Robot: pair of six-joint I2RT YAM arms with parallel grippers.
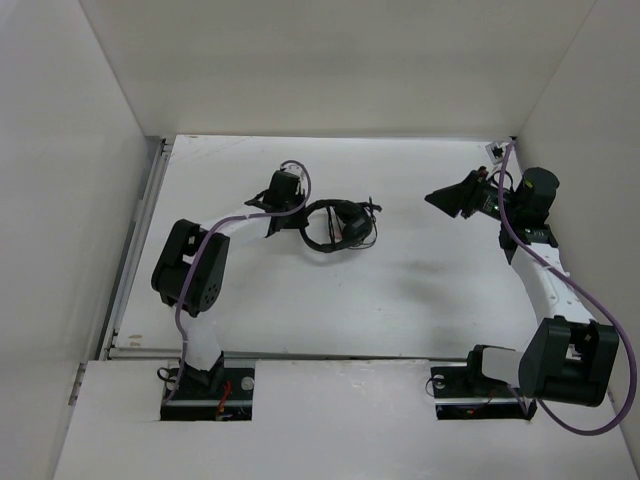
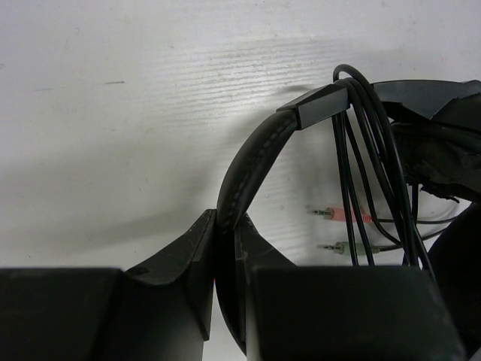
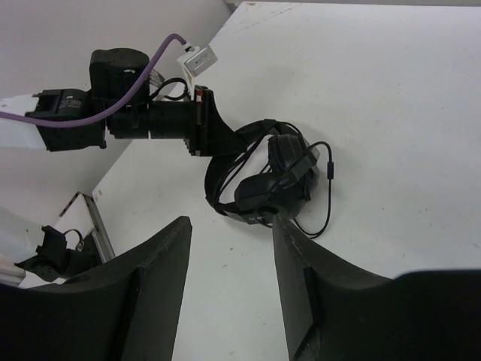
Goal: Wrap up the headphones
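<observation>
The black headphones (image 1: 340, 226) lie on the white table, earcups folded together, with the thin black cable (image 2: 359, 165) looped several times over the headband. The pink and green plugs (image 2: 338, 229) rest on the table under the band. My left gripper (image 2: 228, 226) is shut on the headband (image 2: 252, 169); it also shows in the top view (image 1: 296, 222) at the headset's left end. My right gripper (image 3: 229, 248) is open and empty, raised at the far right (image 1: 445, 198), well apart from the headphones (image 3: 267, 177).
White walls enclose the table on three sides. A metal rail (image 1: 135, 240) runs along the left edge. A small white camera sits on my right arm's wrist. Purple robot cables (image 1: 585, 300) hang along both arms.
</observation>
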